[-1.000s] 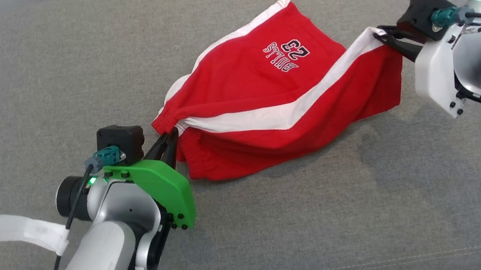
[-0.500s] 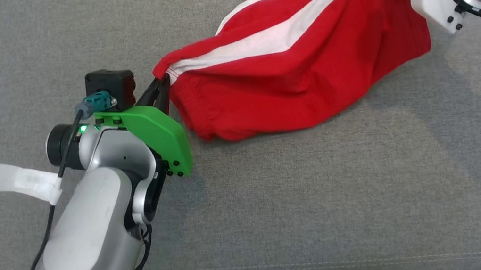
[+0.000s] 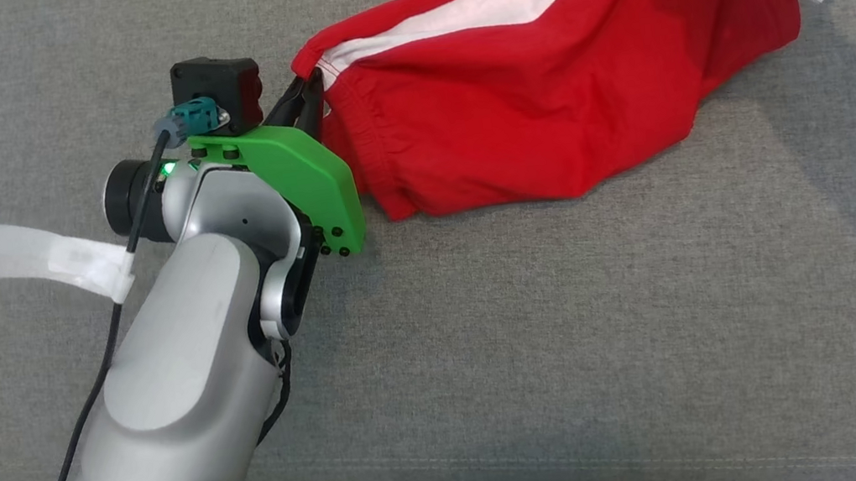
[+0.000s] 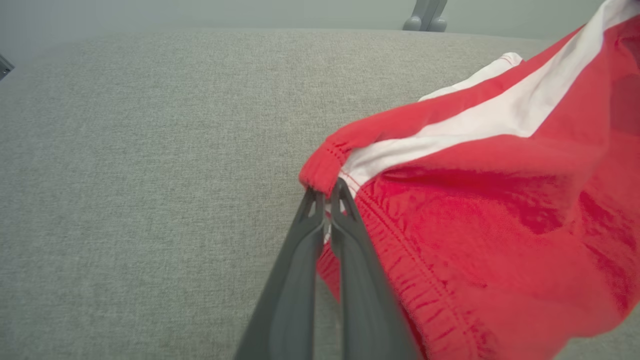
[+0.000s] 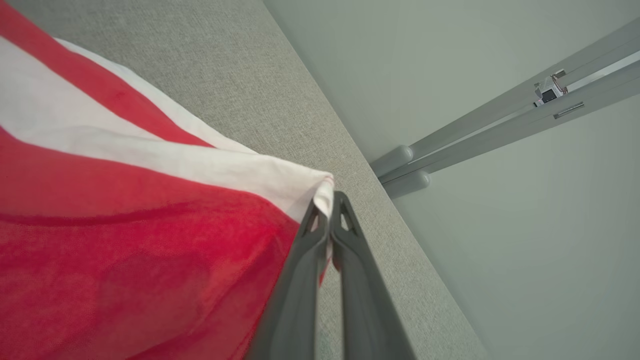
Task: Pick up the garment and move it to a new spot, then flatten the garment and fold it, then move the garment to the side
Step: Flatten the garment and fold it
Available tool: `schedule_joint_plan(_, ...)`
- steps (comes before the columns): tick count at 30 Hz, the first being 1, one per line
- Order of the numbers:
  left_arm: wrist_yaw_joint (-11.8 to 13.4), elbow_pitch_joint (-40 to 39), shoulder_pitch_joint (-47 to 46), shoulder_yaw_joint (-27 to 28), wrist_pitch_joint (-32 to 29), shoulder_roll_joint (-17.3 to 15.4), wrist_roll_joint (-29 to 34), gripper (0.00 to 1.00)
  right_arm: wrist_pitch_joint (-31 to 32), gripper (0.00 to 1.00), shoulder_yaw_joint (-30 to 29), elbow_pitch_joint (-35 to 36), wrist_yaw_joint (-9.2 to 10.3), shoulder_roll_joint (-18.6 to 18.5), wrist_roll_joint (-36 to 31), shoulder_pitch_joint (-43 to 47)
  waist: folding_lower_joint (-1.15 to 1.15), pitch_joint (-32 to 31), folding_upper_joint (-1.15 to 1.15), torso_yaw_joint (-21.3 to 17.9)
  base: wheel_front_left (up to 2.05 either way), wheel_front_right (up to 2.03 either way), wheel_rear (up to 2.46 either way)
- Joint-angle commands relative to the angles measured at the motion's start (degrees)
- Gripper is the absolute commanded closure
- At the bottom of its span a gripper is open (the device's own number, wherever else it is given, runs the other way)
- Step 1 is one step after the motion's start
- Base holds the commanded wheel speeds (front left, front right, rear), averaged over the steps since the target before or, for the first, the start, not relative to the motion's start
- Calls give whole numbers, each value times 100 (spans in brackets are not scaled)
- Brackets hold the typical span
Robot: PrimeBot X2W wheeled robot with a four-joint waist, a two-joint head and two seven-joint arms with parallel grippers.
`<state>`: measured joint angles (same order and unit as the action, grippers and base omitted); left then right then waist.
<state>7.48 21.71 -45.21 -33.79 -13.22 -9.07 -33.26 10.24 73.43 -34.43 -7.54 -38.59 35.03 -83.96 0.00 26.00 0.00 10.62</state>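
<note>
Holds red garment [image 3: 541, 88] slung over grey cushion [image 3: 578, 337], far right. Pinches left gripper [image 4: 327, 187] on waistband corner, right gripper [image 5: 327, 200] on striped hem corner. Judged light, limp, sturdy; corners suit gripping.

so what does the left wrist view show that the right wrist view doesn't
Left wrist view: the left pincer shut on the gathered waistband corner of the garment, with a wide stretch of grey fabric surface beyond.
Right wrist view: the right pincer shut on a white-striped corner near the surface's edge, with grey rails beyond.
Both: the red garment with its white stripe, pinched by a shut pincer over the grey surface.
</note>
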Motion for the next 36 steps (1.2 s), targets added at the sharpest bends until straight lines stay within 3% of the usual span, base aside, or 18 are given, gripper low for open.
schedule_joint_plan(1,-29,86,-155,-11,39,25,23,100,18,100,3,-67,11,0,-45,-45,0,125,0,74,0,0,0)
schedule_joint_plan(11,-112,605,-568,-8,186,188,-26,100,-303,100,2,-542,11,200,14,-222,0,348,0,162,0,0,0)
schedule_joint_plan(12,-127,641,-611,-17,193,199,-22,90,-345,100,0,-594,11,238,54,-262,0,360,0,165,0,0,0)
schedule_joint_plan(13,-132,672,-652,-25,220,212,-11,38,-383,100,0,-635,11,280,70,-271,0,368,0,167,0,0,0)
schedule_joint_plan(14,-133,702,-693,-26,247,223,2,0,-410,44,1,-678,11,317,42,-259,0,372,0,170,0,0,0)
schedule_joint_plan(15,-132,729,-722,-21,293,235,7,0,-464,0,2,-728,11,345,36,-272,0,374,0,172,0,0,0)
schedule_joint_plan(25,-163,817,-536,8,683,116,23,0,-1266,0,-205,-1603,11,669,513,-132,0,66,0,112,0,0,0)
schedule_joint_plan(36,344,38,879,578,2177,-85,-192,0,-2118,0,-752,-2455,11,1087,1103,921,0,-969,0,-84,0,0,0)
